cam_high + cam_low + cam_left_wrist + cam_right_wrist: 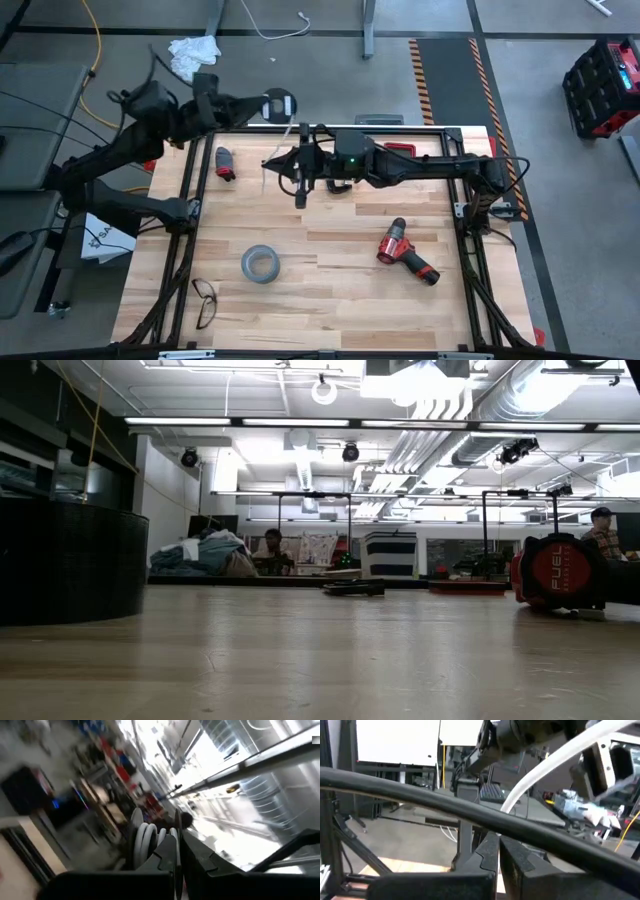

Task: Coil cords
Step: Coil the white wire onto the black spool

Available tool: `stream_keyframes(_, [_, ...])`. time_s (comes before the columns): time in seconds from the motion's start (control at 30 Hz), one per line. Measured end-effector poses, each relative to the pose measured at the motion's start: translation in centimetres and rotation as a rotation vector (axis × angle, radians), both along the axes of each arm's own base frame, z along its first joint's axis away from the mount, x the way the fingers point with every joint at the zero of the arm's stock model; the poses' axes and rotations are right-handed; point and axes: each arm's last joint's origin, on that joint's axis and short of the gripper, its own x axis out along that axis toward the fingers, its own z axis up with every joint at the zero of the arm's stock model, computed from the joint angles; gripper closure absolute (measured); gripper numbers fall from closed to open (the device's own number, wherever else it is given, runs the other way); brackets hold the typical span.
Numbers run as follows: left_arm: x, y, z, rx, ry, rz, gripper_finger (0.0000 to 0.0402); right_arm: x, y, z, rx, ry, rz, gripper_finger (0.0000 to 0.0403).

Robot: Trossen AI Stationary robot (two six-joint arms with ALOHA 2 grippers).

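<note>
Two grippers hang high over the table's far edge. Left gripper is clenched on the cord's coiled end, with white loops beside its fingers. From there the cord drops to the right gripper, whose fingers look pressed together. Tape, glasses and a red drill lie nearer.

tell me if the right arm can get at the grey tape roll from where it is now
Probably yes. The tape roll lies alone on bare wood, nothing on or against it, but the right gripper holds the white cord and would have to release it first.
</note>
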Motion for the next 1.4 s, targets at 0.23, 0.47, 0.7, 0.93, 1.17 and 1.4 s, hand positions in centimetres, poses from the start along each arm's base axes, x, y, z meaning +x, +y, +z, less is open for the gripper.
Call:
stream_keyframes(0.23, [1.2,-0.8,-0.5,-0.260,-0.019,-0.162,0.0397,-0.1,-0.5,0.8,-0.005,-0.085,-0.011,0.0402])
stream_keyframes(0.47, [1.5,-2.3,-0.6,-0.345,-0.025,-0.198,0.0397,-0.3,-0.7,1.7,0.002,-0.175,0.014,0.0403])
stream_keyframes(0.7, [2.6,-3.6,-0.9,-0.424,-0.031,-0.256,0.0397,-0.3,-1.2,2.0,0.004,-0.226,0.018,0.0403])
stream_keyframes(0.93, [2.8,-4.9,-1.0,-0.472,-0.012,-0.334,0.0397,-0.4,-2.0,2.1,-0.001,-0.237,0.009,0.0403])
stream_keyframes(1.17, [1.2,-5.6,-0.7,-0.427,0.099,-0.332,0.0397,-0.5,-3.6,1.9,0.008,-0.220,0.002,0.0403])
stream_keyframes(1.4, [-0.9,-5.3,-0.3,-0.346,0.209,-0.273,0.0397,-0.6,-4.9,1.5,0.006,-0.172,-0.004,0.0403])
